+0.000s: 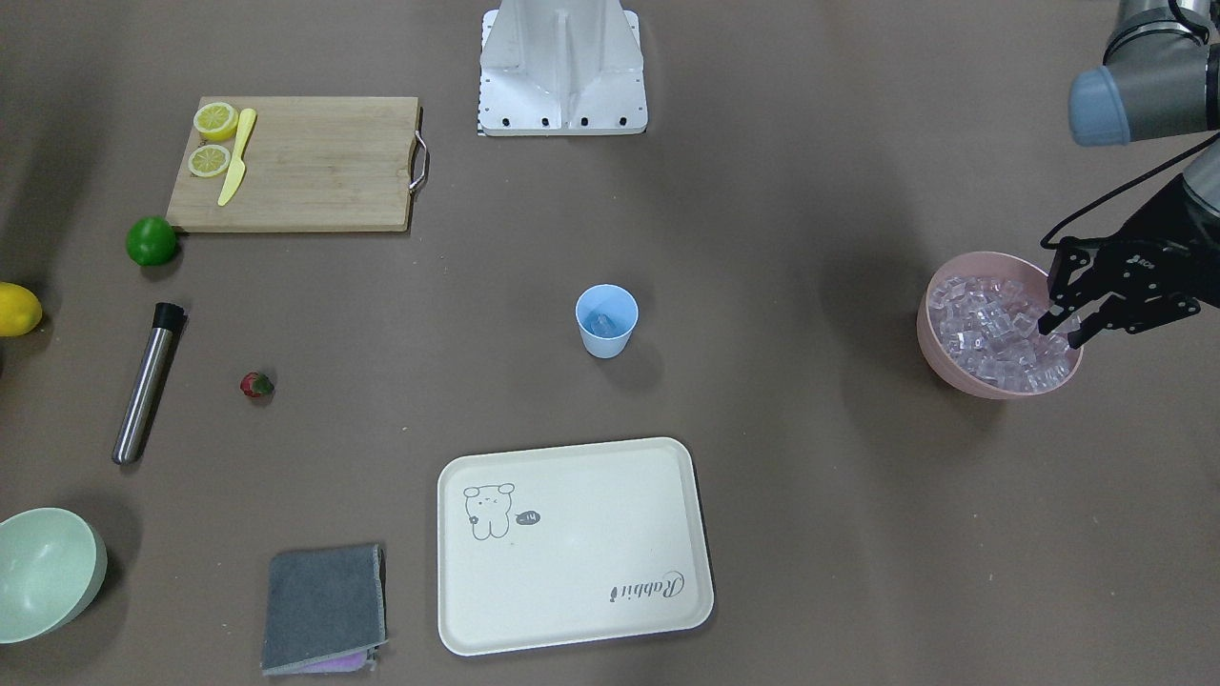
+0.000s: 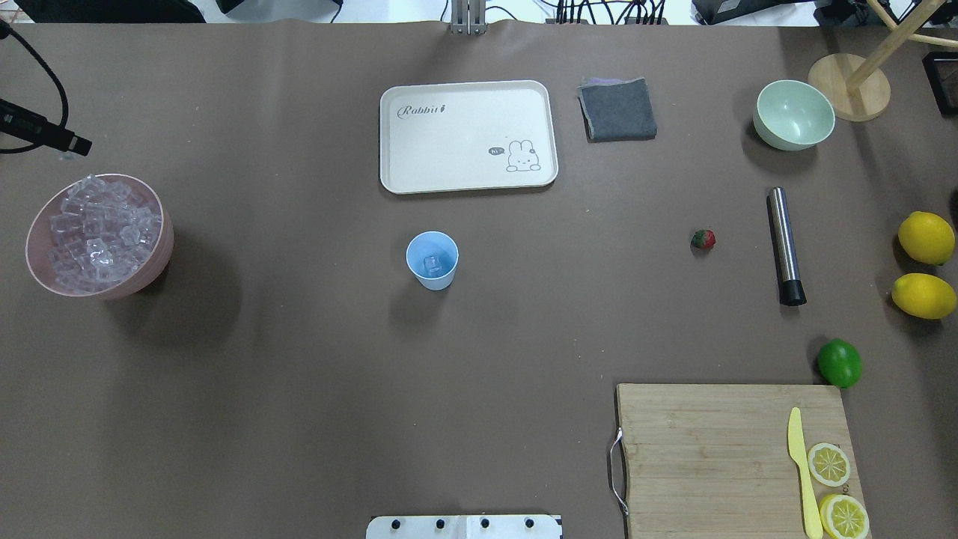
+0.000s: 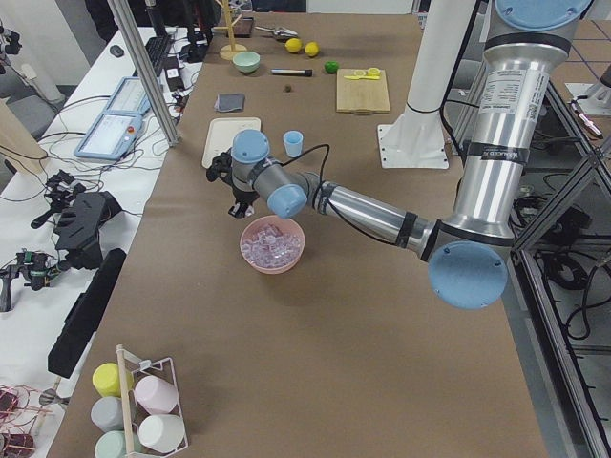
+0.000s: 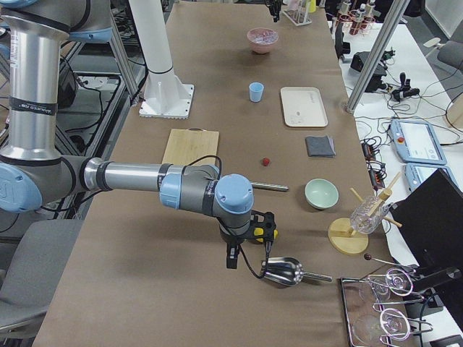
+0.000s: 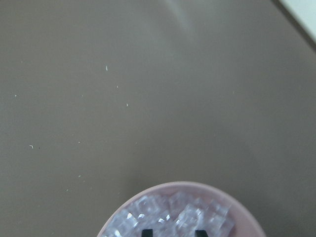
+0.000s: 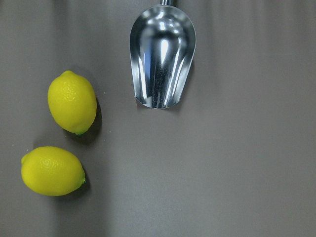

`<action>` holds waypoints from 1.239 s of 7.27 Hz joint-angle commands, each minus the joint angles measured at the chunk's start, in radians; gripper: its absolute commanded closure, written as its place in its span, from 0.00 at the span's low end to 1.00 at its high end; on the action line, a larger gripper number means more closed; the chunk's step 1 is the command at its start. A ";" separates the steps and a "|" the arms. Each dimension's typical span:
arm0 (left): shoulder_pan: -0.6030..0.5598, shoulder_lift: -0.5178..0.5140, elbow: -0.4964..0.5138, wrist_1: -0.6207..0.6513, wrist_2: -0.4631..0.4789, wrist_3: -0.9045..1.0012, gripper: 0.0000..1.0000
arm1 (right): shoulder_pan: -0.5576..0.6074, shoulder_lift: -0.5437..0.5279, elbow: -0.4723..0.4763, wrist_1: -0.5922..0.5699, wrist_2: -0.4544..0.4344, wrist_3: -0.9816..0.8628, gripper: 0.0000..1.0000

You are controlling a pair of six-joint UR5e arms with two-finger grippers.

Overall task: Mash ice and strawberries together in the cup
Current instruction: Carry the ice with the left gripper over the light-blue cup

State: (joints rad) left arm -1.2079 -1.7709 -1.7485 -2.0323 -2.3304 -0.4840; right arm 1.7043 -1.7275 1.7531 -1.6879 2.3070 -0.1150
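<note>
Left gripper [image 1: 1066,329], jaws parted, tips just over the ice [image 1: 986,333]. A slick cube may squirt out as the jaws close, or drop on the long carry to the cup [image 1: 606,321]. Right gripper [image 4: 249,249]: jaw state cannot be told. Pink bowl [image 1: 923,319], heaped with ice. Cup, mid-table, holds at least one cube. Strawberry [image 1: 256,385] lies beyond on the table, well apart from the cup.

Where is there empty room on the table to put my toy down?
The biggest bare stretch lies between the cup and the pink bowl. The tray holds nothing too. It is crowded at the other end, around the cutting board, lime, lemons, steel tube and strawberry.
</note>
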 commanded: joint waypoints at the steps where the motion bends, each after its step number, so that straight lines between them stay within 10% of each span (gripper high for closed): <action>1: 0.090 -0.120 -0.016 -0.095 0.038 -0.427 1.00 | 0.000 0.006 0.000 0.001 0.000 0.000 0.00; 6: 0.671 -0.301 -0.042 -0.117 0.637 -0.823 1.00 | 0.000 0.009 0.009 0.002 -0.003 0.000 0.00; 9: 0.708 -0.344 0.035 -0.123 0.695 -0.828 1.00 | 0.000 0.005 0.011 0.002 -0.005 -0.002 0.00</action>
State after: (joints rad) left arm -0.5120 -2.1024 -1.7410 -2.1524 -1.6643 -1.3090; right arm 1.7043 -1.7207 1.7634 -1.6869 2.3028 -0.1164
